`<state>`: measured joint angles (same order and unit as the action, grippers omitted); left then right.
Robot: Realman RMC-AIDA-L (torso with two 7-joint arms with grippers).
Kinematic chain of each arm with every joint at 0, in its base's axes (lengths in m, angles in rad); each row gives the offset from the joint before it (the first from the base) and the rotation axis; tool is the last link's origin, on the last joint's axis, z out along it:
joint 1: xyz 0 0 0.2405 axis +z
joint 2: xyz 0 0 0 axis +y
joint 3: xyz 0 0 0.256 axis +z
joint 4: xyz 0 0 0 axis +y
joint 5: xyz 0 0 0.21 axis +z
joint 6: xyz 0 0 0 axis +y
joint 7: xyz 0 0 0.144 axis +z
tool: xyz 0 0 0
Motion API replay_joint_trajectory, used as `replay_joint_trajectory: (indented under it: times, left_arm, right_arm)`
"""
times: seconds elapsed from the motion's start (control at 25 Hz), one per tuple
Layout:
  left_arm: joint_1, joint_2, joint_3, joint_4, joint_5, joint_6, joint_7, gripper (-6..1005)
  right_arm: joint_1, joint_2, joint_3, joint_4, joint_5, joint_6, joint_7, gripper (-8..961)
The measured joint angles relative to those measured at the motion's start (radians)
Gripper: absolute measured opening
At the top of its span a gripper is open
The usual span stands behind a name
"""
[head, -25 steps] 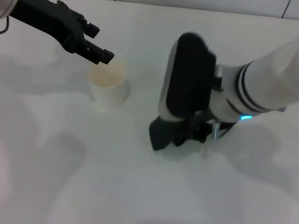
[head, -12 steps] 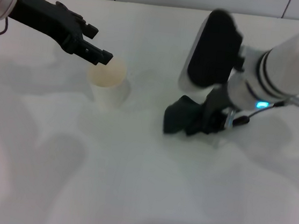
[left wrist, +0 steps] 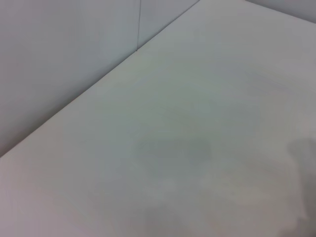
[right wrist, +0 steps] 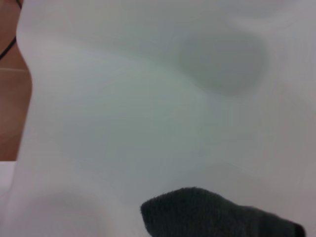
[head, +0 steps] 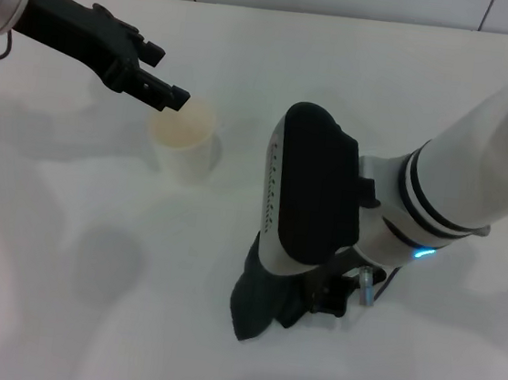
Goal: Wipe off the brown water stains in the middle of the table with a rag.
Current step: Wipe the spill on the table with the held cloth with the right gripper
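The rag [head: 255, 305], a dark lumpy cloth, lies pressed on the white table [head: 83, 317] near the front middle. My right gripper [head: 315, 298] is shut on it, its fingers mostly hidden under the wrist housing. The right wrist view shows the rag's free end [right wrist: 212, 215] on the tabletop [right wrist: 123, 123]. No brown water stains show in any view; they may be hidden under the rag or arm. My left gripper [head: 168, 75] hangs open and empty just above the far rim of the white paper cup [head: 184, 141]. The left wrist view shows bare tabletop [left wrist: 197, 123] and the wall.
The paper cup stands upright at the left of centre, roughly a hand's width from the rag. The table's left edge and a brown floor [right wrist: 10, 98] show in the right wrist view. A wall [left wrist: 59, 49] borders the table's far side.
My right gripper has dragged the rag from the middle, first away to the right, then back toward the front edge and slightly left. The left arm and cup have not moved.
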<state>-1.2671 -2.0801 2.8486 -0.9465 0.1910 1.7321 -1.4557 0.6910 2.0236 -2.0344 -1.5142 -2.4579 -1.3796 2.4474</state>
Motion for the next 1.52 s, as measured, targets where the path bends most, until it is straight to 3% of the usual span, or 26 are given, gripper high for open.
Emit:
replay_joint_trajectory:
  times: [0.16,0.52,1.04,1.28,1.52]
  left_arm:
    - [0.0,0.0,0.0,0.0,0.0,-0.002,0.0,832]
    - [-0.001,0.0,0.0,0.0,0.0,-0.01,0.0,832]
    - [0.0,0.0,0.0,0.023,0.004,-0.025,-0.002,832]
    - [0.0,0.0,0.0,0.026,0.006,-0.028,-0.003,833]
    - [0.001,0.002,0.0,0.026,0.009,-0.037,-0.003,833]
  right_arm:
    - [-0.001,0.001,-0.003,0.035,-0.01,0.077,-0.007,70]
    - [0.017,0.004,-0.037,0.213,-0.111,0.387,0.007,70]
    - [0.054,0.004,0.088,0.42,-0.116,0.642,0.056,72]
    - [0.056,0.003,0.12,0.429,-0.109,0.588,0.055,72]
    - [-0.007,-0.002,0.061,0.232,-0.116,0.394,0.046,73]
